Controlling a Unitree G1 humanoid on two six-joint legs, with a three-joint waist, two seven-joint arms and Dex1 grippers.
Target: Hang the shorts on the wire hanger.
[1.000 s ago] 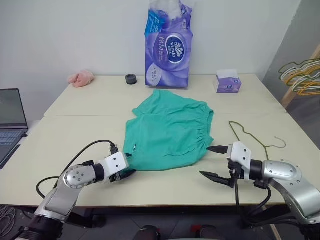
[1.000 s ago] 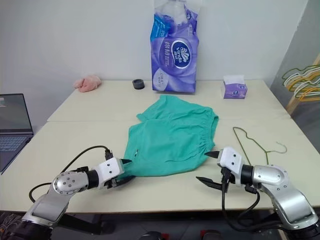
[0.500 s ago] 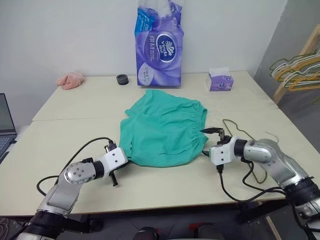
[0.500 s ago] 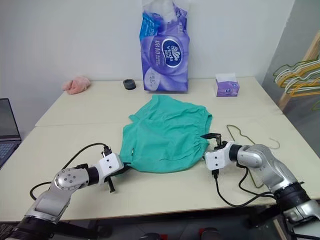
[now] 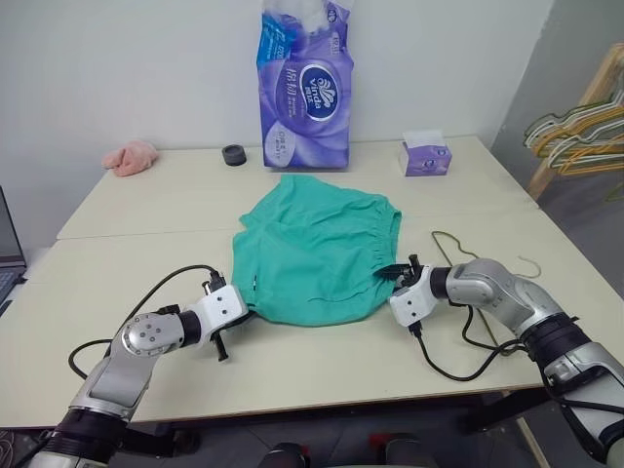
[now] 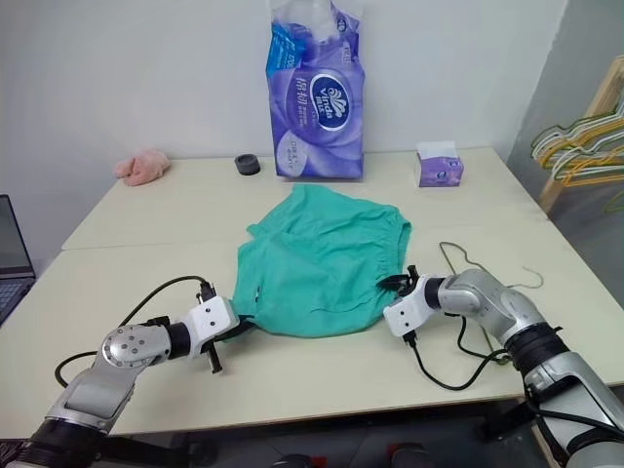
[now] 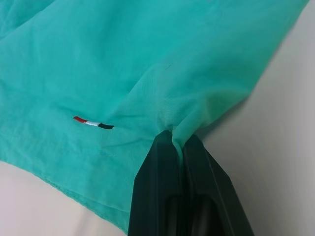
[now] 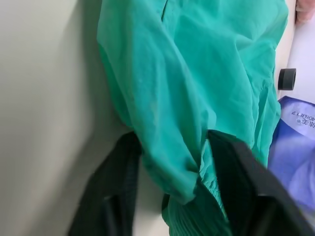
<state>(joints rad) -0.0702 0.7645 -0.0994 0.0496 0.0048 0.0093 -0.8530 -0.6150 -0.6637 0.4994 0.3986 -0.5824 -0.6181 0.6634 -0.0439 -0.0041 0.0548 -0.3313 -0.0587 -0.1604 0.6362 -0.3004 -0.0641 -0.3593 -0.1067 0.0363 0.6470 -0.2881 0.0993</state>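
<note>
The teal-green shorts [image 5: 317,249] lie flat in the middle of the table. My left gripper [image 5: 237,314] is shut on their near left hem corner; in the left wrist view the fabric is pinched between the two fingertips [image 7: 176,140]. My right gripper [image 5: 395,277] is at the shorts' right edge by the gathered waistband. Its fingers close around a fold of the cloth [image 8: 170,142], which fills the gap between them. The thin dark wire hanger [image 5: 441,234] lies flat on the table just right of the right gripper, partly behind that arm.
A purple tissue pack [image 5: 304,83], a small tissue box [image 5: 425,158], a black roll [image 5: 233,154] and a pink fluffy cloth [image 5: 131,156] stand along the table's far edge. A laptop [image 6: 10,258] is at far left. Bunched hangers [image 5: 575,132] hang at right.
My right gripper has rolled over, moved in from the near table edge to the shorts' right side and is closing around the waistband fold. The left gripper has shut on the hem.
</note>
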